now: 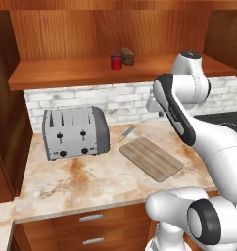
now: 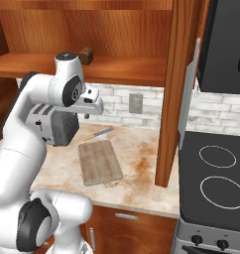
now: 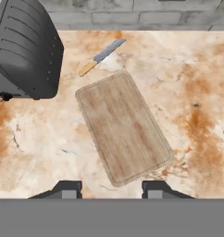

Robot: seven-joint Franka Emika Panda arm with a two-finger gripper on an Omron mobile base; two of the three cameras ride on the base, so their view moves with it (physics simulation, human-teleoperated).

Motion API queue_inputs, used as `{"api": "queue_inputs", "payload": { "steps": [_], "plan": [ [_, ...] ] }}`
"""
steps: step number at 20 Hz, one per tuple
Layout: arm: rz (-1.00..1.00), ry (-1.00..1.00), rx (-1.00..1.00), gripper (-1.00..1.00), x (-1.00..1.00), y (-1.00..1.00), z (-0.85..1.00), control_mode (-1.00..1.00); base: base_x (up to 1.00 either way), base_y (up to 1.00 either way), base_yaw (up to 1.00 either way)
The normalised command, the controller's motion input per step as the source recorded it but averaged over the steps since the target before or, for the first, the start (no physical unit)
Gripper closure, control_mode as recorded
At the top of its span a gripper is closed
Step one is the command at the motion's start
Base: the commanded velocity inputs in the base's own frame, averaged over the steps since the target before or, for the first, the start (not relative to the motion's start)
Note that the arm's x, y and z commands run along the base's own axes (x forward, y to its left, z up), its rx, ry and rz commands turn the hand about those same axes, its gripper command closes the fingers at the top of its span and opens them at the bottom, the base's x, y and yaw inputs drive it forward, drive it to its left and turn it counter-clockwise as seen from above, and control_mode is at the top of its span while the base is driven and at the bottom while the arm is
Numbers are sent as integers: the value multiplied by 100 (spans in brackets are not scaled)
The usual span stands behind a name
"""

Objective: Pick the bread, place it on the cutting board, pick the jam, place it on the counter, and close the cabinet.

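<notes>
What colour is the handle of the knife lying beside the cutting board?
Light orange-tan, on the knife by the cutting board; clearest in the hand view.

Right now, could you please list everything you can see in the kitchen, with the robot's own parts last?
bread: one, dark brown, on cabinet shelf.
jam: one, red, on the shelf beside the bread.
cutting board: one, light brown, bare, on counter.
knife: one, grey blade, tan handle, between board and wall.
toaster: one, silver, on the counter left of the board.
stove: one, black, right of the counter.
gripper: one, dark fingertips, open, above the board, holding nothing.
</notes>
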Motion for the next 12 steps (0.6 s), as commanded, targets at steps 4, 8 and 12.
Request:
{"api": "queue_inputs", "payload": {
  "steps": [4,8,12],
  "plan": [
    [0,-2,0,-100,-4,0,0,-100,0,0,0],
    [0,-6,0,-100,0,0,0,-100,0,0,0],
    [0,-10,0,-100,-2,0,0,-100,0,0,0]
  ]
}}
